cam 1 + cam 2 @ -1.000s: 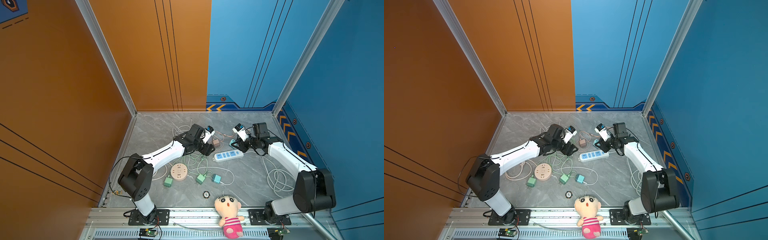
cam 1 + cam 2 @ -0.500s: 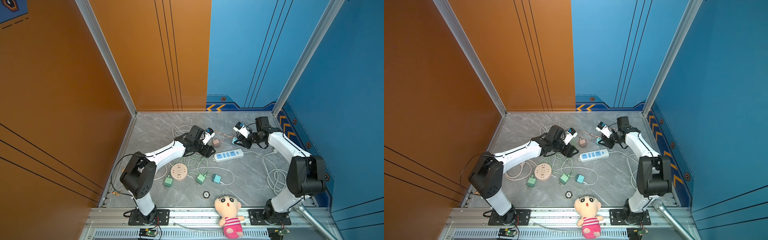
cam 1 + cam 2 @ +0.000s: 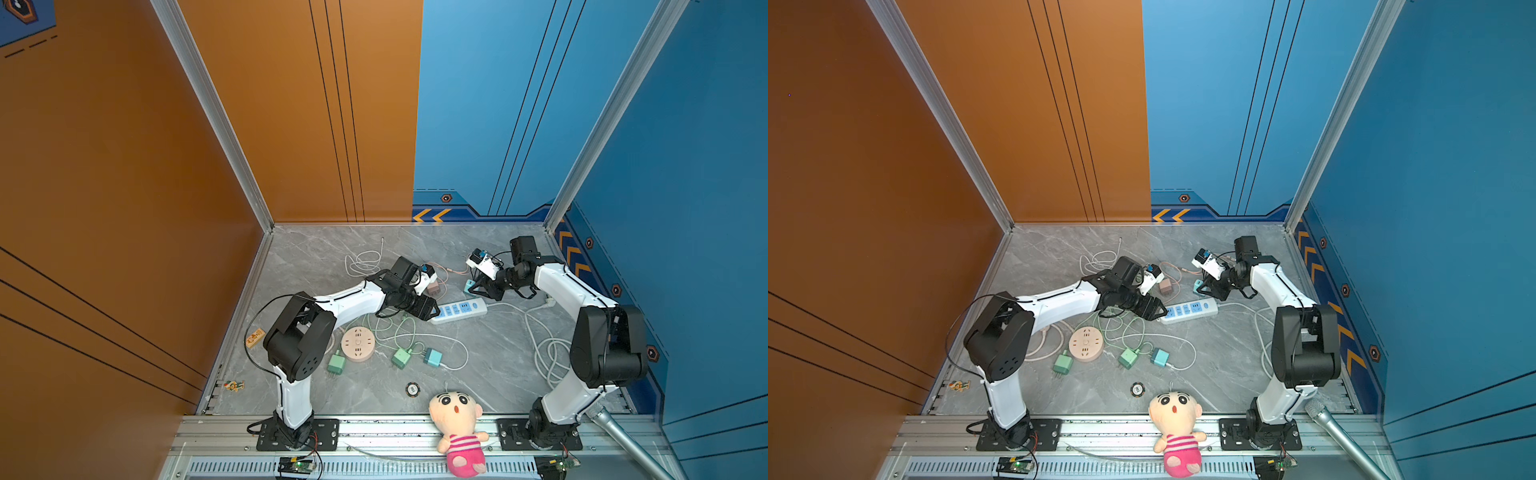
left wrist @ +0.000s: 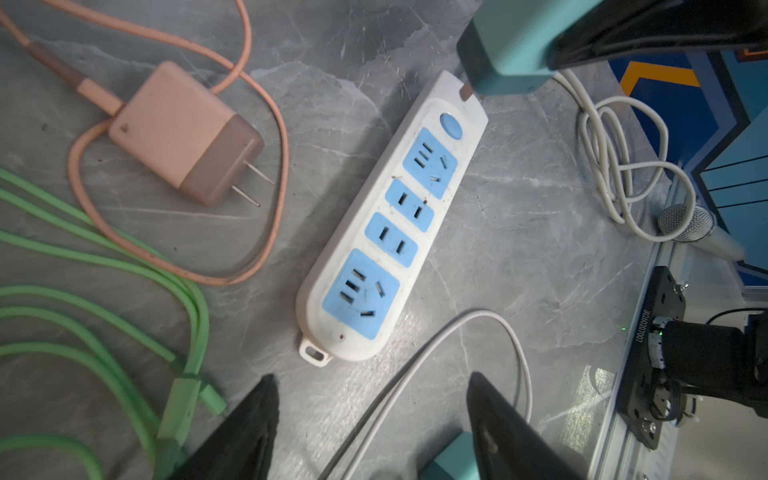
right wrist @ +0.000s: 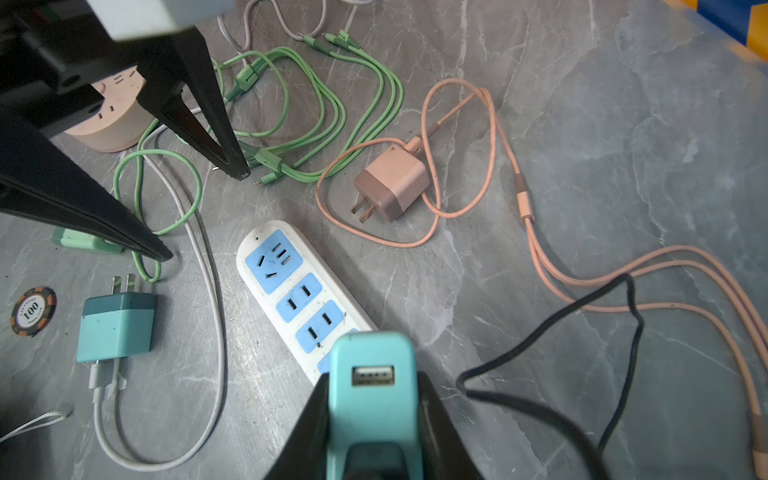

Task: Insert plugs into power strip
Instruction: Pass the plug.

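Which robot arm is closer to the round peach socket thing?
The left. The left gripper hovers open just beyond the round socket, at the nearer end of the power strip. The right gripper, holding a teal plug, is at the strip's other end, farther away.

**Power strip** [image 4: 390,232] — white, with four bare blue socket faces and a round blue switch — lies flat mid-table. **Pink-brown plug** [image 4: 183,133] lies on its side inside its own cable loop, just beside the strip, prongs toward it. **Held teal plug** [image 5: 370,353] is clamped in the right gripper [image 5: 372,386] over the switch end, its USB port facing away from the strip. **Second teal plug** [image 5: 116,328], a green plug [image 3: 401,358] and the other green plug [image 3: 336,362] lie flat nearer the front — all apart from the strip.
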Tool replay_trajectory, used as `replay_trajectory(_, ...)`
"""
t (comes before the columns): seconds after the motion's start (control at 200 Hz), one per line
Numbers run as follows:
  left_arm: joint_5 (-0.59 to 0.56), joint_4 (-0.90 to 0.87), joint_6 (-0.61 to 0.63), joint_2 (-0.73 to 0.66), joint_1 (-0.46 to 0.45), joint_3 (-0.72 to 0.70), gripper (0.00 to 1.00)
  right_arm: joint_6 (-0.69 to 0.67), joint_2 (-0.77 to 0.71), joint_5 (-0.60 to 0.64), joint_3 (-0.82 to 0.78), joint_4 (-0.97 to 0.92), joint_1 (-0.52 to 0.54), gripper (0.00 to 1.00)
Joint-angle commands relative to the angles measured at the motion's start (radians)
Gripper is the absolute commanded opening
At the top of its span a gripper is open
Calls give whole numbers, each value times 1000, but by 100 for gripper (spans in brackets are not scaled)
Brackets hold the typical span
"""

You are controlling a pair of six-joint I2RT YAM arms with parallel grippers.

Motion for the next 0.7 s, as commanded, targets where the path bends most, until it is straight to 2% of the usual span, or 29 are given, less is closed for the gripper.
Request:
replay_trajectory(0.0,33,-58,2,39,-7,54,72,-47,6,23,-5,-31,26,0)
replay_trajectory(0.275,-78,-62,22,10,-56,80,72,-48,-61,-95,-37,-30,-18,0)
replay_trajectory(0.34,-43,1,16,-14,-59,63,70,-26,-93,-189,-49,-29,-37,0)
replay_trajectory(0.44,37,122,-19,-47,-59,32,61,23,-134,-358,-59,-25,-63,0)
replay_trajectory(0.541,52,197,-39,-88,-69,-5,56,69,-176,-499,-76,-15,-63,0)
replay_trajectory(0.696,64,377,-111,-175,-71,-113,54,116,-235,-568,-104,-2,-55,0)
